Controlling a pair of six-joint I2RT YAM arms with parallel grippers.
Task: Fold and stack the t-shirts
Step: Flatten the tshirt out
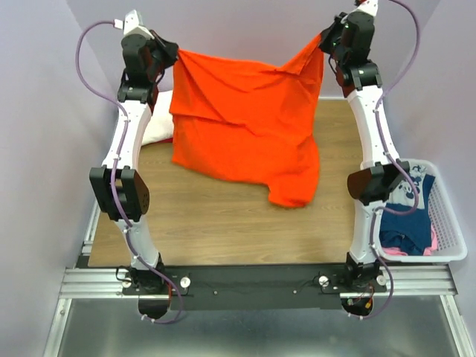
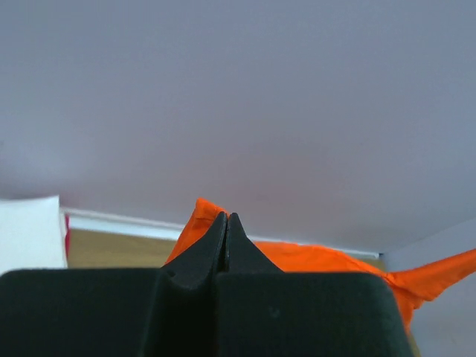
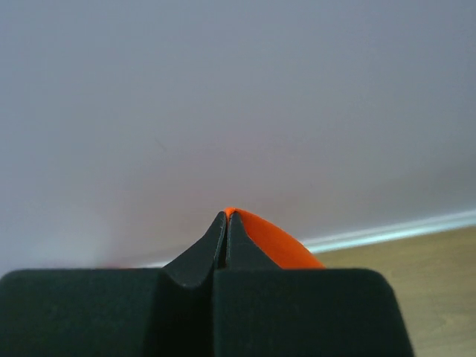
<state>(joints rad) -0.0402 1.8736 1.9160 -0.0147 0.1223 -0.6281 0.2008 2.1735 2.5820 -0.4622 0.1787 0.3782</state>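
Black fingers of the left claw (image 2: 226, 216) fill the bottom of its wrist view, pressed tight together with a peak of orange cloth pinched just behind the tips. The right claw (image 3: 226, 214) looks the same: fully closed, a small fold of orange nipped between its tips. From above, both arms are raised at the far side of the tabletop (image 1: 223, 230) and the orange t-shirt (image 1: 245, 126) hangs between them like washing on a line. One corner is in each claw, and the held edge runs side to side and sags a little in the middle. The rest drops below the claws and drapes towards the near side. The cloth is bunched and creased, not flat, and its lowest tail falls on the right arm's side. I cannot tell whether that tail touches the wood or hangs just above it. Neither arm is nearer, since each has its own corner, so I'd judge the coming move depends on both lowering together with that edge kept taut, so the shirt lies down square with its length running far to near. A cream-white t-shirt (image 1: 160, 123) lies on the tabletop behind the left arm, and a navy printed t-shirt (image 1: 413, 223) waits in the white lattice basket (image 1: 446, 216) off to the right.
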